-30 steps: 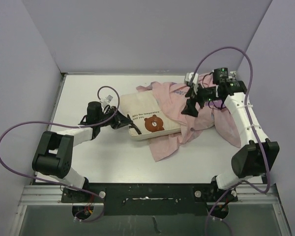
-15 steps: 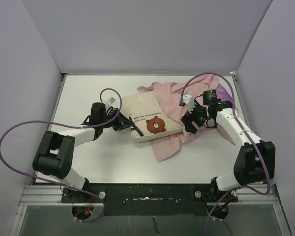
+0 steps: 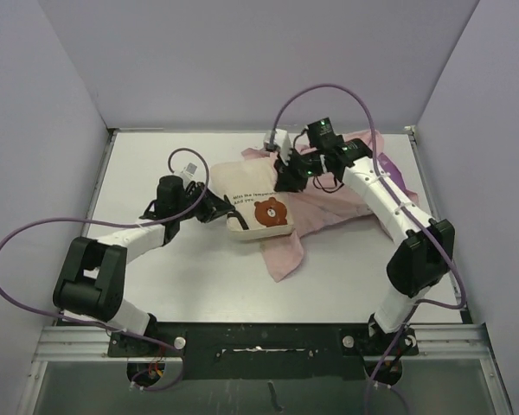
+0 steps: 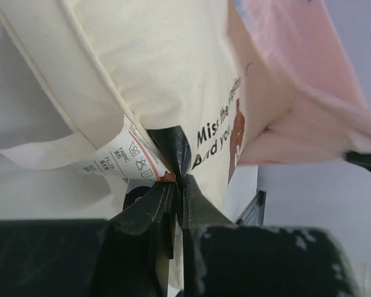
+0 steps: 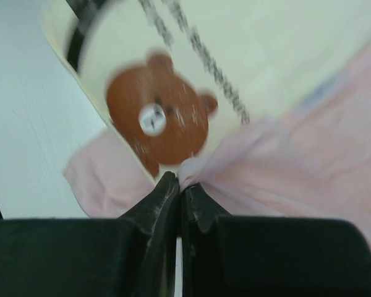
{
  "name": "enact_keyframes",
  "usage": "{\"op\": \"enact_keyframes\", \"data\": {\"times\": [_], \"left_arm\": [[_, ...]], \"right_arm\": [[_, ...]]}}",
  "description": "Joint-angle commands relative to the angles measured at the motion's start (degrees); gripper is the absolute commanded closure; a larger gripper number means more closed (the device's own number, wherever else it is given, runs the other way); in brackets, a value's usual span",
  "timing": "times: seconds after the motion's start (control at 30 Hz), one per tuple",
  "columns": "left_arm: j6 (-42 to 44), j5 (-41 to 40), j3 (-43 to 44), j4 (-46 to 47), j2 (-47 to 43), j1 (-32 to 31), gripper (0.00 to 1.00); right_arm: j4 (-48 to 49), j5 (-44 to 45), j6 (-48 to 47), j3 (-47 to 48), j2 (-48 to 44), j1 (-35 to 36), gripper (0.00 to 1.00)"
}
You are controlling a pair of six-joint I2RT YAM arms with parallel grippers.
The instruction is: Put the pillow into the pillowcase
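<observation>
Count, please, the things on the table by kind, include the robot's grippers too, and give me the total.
pillow: 1
pillowcase: 1
grippers: 2 (left gripper, right gripper)
Total: 4

You get the top view from high above the near edge, looking down and away over the whole worktop (image 3: pixel 156 277). Your left wrist view faces right along the left hand (image 4: pixel 176 180), hard up against the pillow (image 4: pixel 167 68). Your right wrist view looks down past the right hand (image 5: pixel 178 183), close over the bear face (image 5: pixel 157 117). All three share the pillow's printed side.
</observation>
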Motion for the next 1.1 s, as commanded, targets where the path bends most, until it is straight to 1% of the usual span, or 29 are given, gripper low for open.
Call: {"op": "enact_keyframes", "data": {"times": [0.0, 0.07, 0.13, 0.23, 0.3, 0.37, 0.47, 0.53, 0.63, 0.7, 0.77, 0.83, 0.87, 0.9, 0.93, 1.0, 1.07], "left_arm": [[-3.2, -4.6, 5.9, 12.6, -8.7, -0.4, 1.0], [-2.2, -7.6, 6.3, 12.9, -12.4, -0.5, 1.0], [-0.6, -11.2, 5.6, 12.0, -16.6, -0.6, 1.0], [2.1, -16.3, 2.1, 10.4, -22.2, -0.9, 1.0], [3.3, -17.3, -1.7, 9.0, -24.9, -0.9, 1.0], [4.3, -15.9, -3.6, 6.7, -25.9, -1.3, 1.0], [8.1, -13.3, -4.5, 0.5, -24.9, -3.9, 1.0], [10.9, -12.4, -5.1, -1.6, -22.9, -6.5, 1.0], [13.2, -8.7, -4.2, -3.6, -17.9, -8.1, 1.0], [15.1, -5.8, -2.8, -4.8, -14.5, -8.2, 1.0], [19.2, -4.1, -0.9, -7.7, -11.8, -8.2, 1.0], [23.0, -2.7, 1.1, -11.4, -10.3, -8.2, 1.0], [25.0, -2.0, 2.1, -13.7, -10.0, -8.1, 0.96], [26.7, -1.6, 3.0, -16.3, -10.0, -8.0, 0.88], [28.6, -1.5, 3.2, -18.8, -10.3, -7.8, 0.77], [31.1, -3.4, 4.8, -23.4, -12.4, -7.2, 0.58], [32.0, -5.8, 3.8, -26.1, -15.8, -5.2, 0.46]], "right_arm": [[6.0, -17.8, 11.9, 22.4, 4.0, 10.1, 1.0], [8.9, -18.9, 15.8, 28.3, 7.0, 11.9, 1.0], [10.7, -18.6, 17.4, 29.4, 8.6, 11.9, 1.0], [9.0, -13.0, 14.0, 22.4, 8.8, 10.6, 1.0], [7.7, -8.0, 10.7, 16.1, 8.2, 8.8, 1.0], [6.3, -3.9, 6.7, 10.3, 7.1, 6.8, 1.0], [4.0, -2.2, 0.7, 4.4, 5.0, 4.1, 1.0], [0.8, -5.2, -3.2, 2.5, 3.5, 3.7, 1.0], [-6.2, -16.5, -10.4, 1.9, 1.5, 4.5, 1.0], [-9.4, -21.6, -14.5, 1.4, 0.2, 6.7, 1.0], [-10.7, -22.6, -16.8, 0.9, -0.8, 9.1, 1.0], [-11.1, -21.9, -17.4, 1.1, -0.9, 9.5, 0.96], [-11.6, -21.2, -18.1, 1.5, -0.6, 9.0, 0.93], [-12.3, -20.8, -19.2, 2.0, -0.4, 7.9, 0.87], [-12.8, -20.7, -19.8, 2.7, -0.2, 6.3, 0.81], [-13.4, -21.8, -20.0, 5.2, 0.5, 2.3, 0.67], [-13.2, -22.2, -19.2, 8.1, 1.3, -1.0, 0.56]]}}
